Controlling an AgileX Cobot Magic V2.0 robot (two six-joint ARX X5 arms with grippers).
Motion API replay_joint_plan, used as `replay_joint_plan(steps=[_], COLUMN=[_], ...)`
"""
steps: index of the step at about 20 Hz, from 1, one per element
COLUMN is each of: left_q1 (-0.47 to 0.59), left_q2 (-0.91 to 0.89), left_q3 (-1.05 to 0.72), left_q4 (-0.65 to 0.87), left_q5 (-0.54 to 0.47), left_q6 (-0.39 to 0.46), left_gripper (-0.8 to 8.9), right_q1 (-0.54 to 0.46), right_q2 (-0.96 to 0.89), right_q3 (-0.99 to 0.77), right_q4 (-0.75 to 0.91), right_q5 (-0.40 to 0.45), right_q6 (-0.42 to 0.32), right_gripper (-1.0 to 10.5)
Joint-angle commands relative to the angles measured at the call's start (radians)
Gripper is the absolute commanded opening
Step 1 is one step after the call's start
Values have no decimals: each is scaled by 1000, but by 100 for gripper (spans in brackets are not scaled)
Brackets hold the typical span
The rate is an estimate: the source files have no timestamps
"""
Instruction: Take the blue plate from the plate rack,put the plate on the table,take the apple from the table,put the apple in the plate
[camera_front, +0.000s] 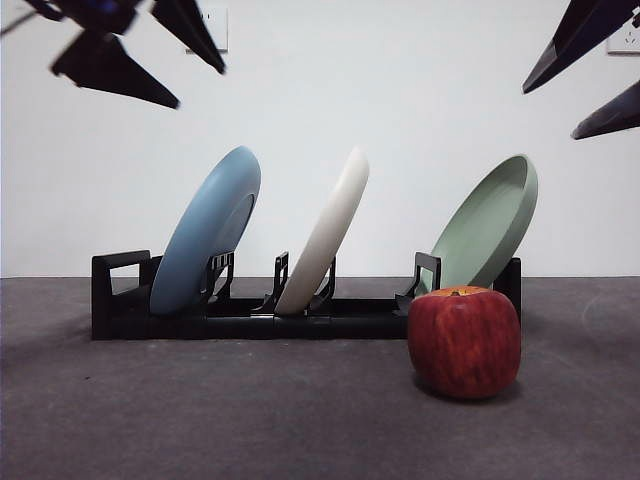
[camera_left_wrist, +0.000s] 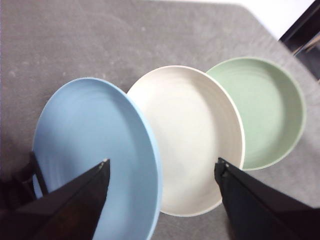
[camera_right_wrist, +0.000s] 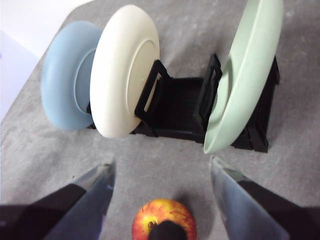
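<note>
The blue plate (camera_front: 205, 230) leans in the left slot of the black plate rack (camera_front: 240, 318). It also shows in the left wrist view (camera_left_wrist: 90, 140) and the right wrist view (camera_right_wrist: 65, 80). The red apple (camera_front: 464, 342) stands on the table (camera_front: 200, 420) in front of the rack's right end. My left gripper (camera_left_wrist: 161, 167) is open and empty, high above the blue plate's upper rim; in the front view (camera_front: 200, 88) it is at the top left. My right gripper (camera_right_wrist: 162, 162) is open and empty, high above the apple (camera_right_wrist: 164, 220); in the front view (camera_front: 549, 115) it is at the top right.
A cream-white plate (camera_front: 325, 235) leans in the rack's middle slot and a pale green plate (camera_front: 490, 225) in the right slot, just behind the apple. All three plates lean to the right. A white wall stands behind the table.
</note>
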Motion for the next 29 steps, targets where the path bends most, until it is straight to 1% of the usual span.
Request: replay_joint_plan(steps=[1, 4, 11, 12, 13, 14, 15, 20, 22, 25, 29], left_q1=[-17, -32, -37, -38, -41, -45, -47, -47, -47, -68, -137], left_q2=[91, 192, 274, 275, 275, 275, 275, 270, 256, 213, 88], left_q3=[77, 143, 146, 146, 146, 146, 146, 148, 156, 214, 325], left_q4=[-38, -55, -71, -73, -73, -73, -73, -69, -75, -126, -245], left_q5=[-26, -37, -37, -37, -35, -35, -27, -20, 4, 4, -3], left_q6=[53, 53, 53, 55, 80, 94, 106, 105, 106, 107, 172], left_gripper=[354, 345, 339, 287, 154, 49, -16, -8, -8, -8, -8], right_q1=[2, 2, 2, 2, 2, 2, 2, 2, 2, 2, 2], right_q2=[0, 0, 0, 0, 0, 0, 0, 0, -3, -14, -36], right_q3=[4, 4, 4, 4, 4, 4, 4, 4, 4, 4, 4], right_q4=[-11, -34, -42, -43, -47, -51, -58, -121, -141, -145, -146], right_q5=[-1, -1, -1, -1, -1, -1, -1, -1, -1, -1, -1], right_q6=[-8, -9, -13, -13, -13, -13, -13, -13, -13, -13, -13], right_gripper=[317, 317, 317, 316, 316, 317, 316, 316, 316, 316, 316])
